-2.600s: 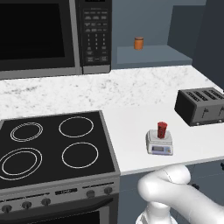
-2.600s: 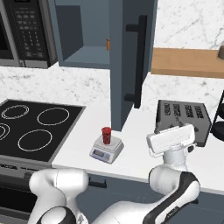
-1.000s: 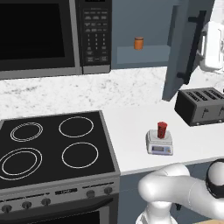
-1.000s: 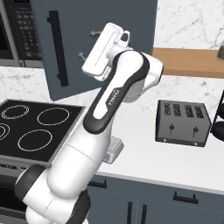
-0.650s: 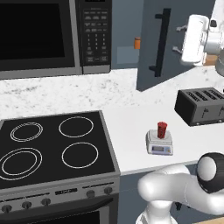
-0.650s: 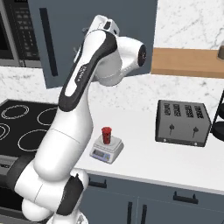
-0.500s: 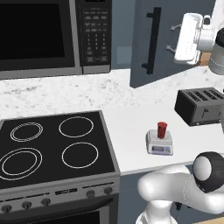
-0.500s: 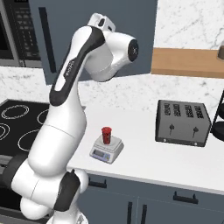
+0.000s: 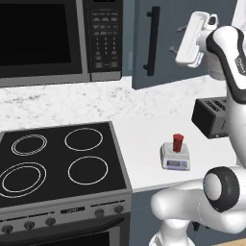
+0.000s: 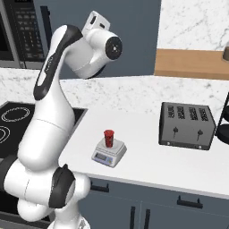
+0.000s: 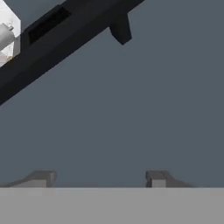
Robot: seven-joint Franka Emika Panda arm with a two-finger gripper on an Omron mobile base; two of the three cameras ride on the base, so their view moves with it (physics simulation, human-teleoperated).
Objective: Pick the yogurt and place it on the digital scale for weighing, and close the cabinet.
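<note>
- Left base view has the cabinet [image 9: 180, 43] at upper centre, its door [image 9: 158, 48] nearly shut, with the black handle [image 9: 153, 41] near its left edge.
- Stove [image 9: 57, 163] fills the lower left; microwave [image 9: 57, 38] sits at upper left.
- Counter [image 9: 144, 144] runs across the middle, toaster [image 9: 211, 117] at the right edge.
- Gripper [image 9: 180, 41], at upper right, faces the door panel, fingers close to it.
- Hand view shows the fingertips [image 11: 43, 177] set wide apart, holding nothing, with the grey door behind and the handle slanting across the upper left.
- Scale [image 9: 175, 156] stands on the counter, right of centre.
- Yogurt [image 9: 178, 141] stands upright on the scale's platform.
</note>
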